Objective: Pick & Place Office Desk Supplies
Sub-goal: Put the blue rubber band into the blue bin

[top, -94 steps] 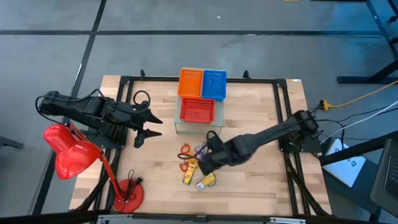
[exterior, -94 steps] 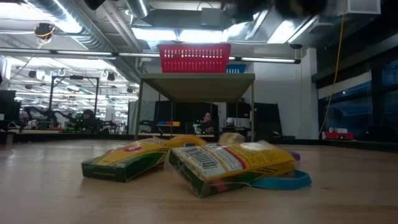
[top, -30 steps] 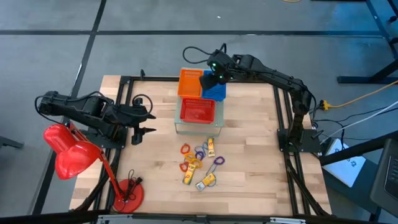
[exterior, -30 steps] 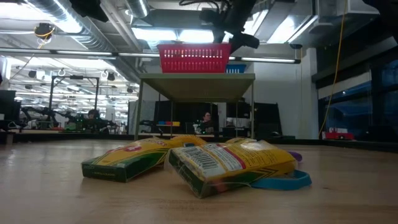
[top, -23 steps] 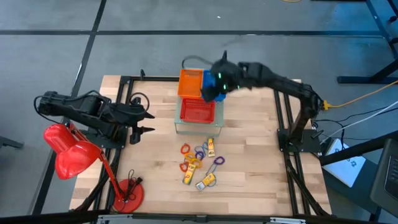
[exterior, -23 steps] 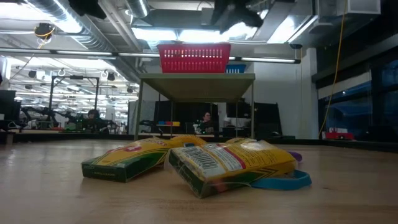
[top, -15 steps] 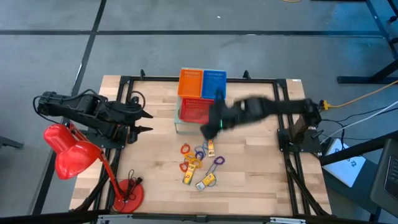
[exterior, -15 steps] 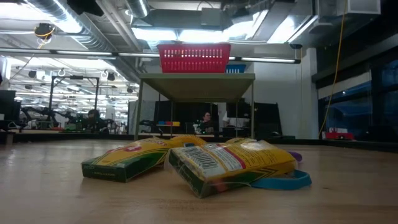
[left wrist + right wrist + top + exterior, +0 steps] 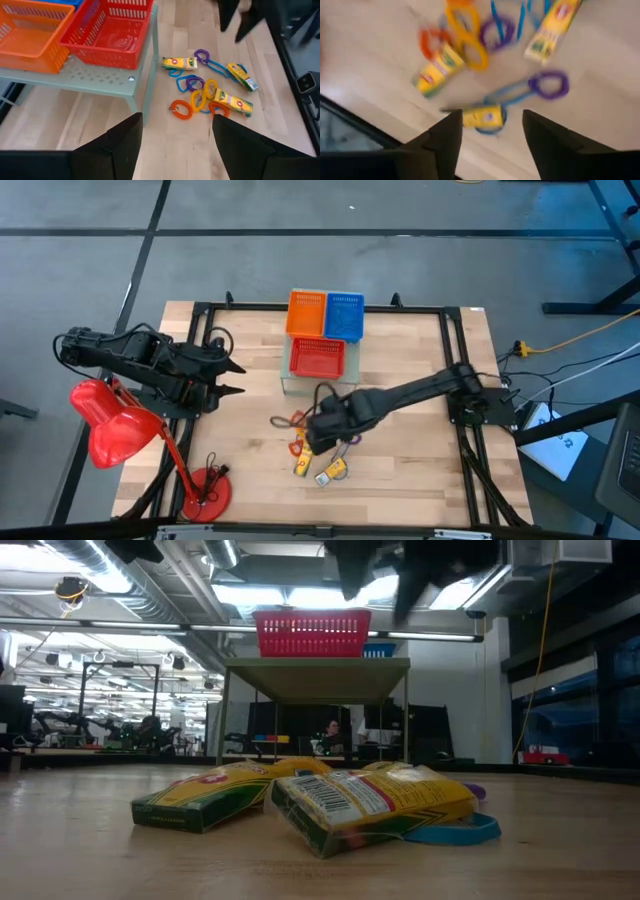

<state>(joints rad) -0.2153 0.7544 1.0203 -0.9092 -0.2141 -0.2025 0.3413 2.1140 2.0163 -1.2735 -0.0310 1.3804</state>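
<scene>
Down on the wooden table (image 9: 420, 470), in front of the small grey stand (image 9: 100, 82), the office desk supplies (image 9: 318, 448) lie in a loose cluster. Seen from the left wrist, three small yellow boxes lie flat: one (image 9: 179, 63) with its long axis running across the table, the other two (image 9: 242, 76) (image 9: 231, 100) lying slantwise. Orange, purple, yellow and blue loops (image 9: 196, 92) lie flat between and around them, some overlapping.

The right arm reaches in low from the right side of the table, stretched diagonally toward the cluster, with the right gripper (image 9: 318, 425) over the heap's upper middle part. Its fingers (image 9: 437, 145) stand parted and hold nothing; the pieces show on the table between them.

The left gripper (image 9: 228, 377) waits at the table's left side, pointing toward the stand, its fingers (image 9: 117, 142) spread wide and empty. On the stand sit the red basket (image 9: 317, 358), the orange basket (image 9: 307, 313) and the blue basket (image 9: 344, 316).
</scene>
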